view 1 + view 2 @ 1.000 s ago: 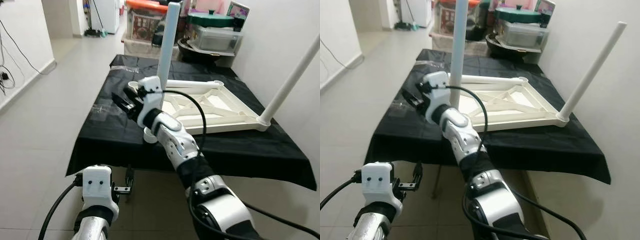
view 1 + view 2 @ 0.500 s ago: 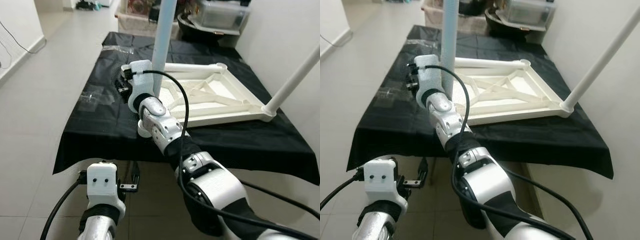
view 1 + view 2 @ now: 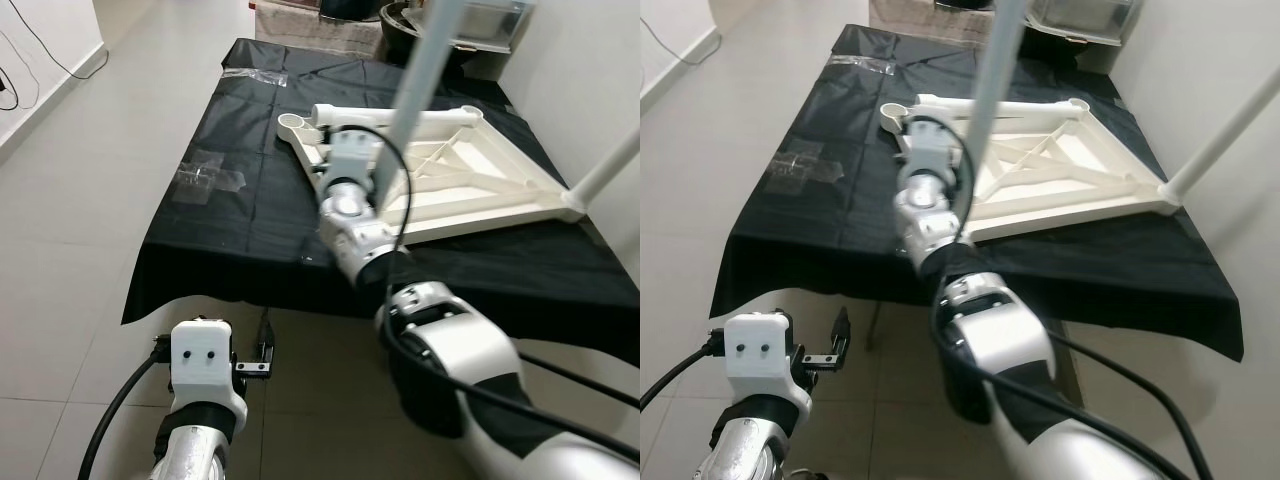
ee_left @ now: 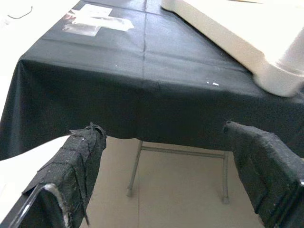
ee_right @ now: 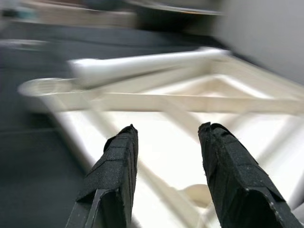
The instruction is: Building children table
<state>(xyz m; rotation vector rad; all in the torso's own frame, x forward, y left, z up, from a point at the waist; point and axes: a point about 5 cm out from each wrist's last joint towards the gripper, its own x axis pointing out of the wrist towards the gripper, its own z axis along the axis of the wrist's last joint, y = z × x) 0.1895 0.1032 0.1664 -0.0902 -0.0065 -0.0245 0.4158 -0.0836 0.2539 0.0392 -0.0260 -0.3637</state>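
The long work table under a black cloth [image 3: 230,250] carries the white plastic children's table top [image 3: 470,190], upside down, two pale round legs [image 3: 425,70] standing up from its corners and a loose leg [image 3: 400,118] lying along its far edge. A second ago the right gripper [image 5: 166,142] pointed off to the left of the upright leg; now it hangs over the frame, fingers apart, empty. That suggests another leg is next. The left gripper [image 4: 164,137] waits low, open.
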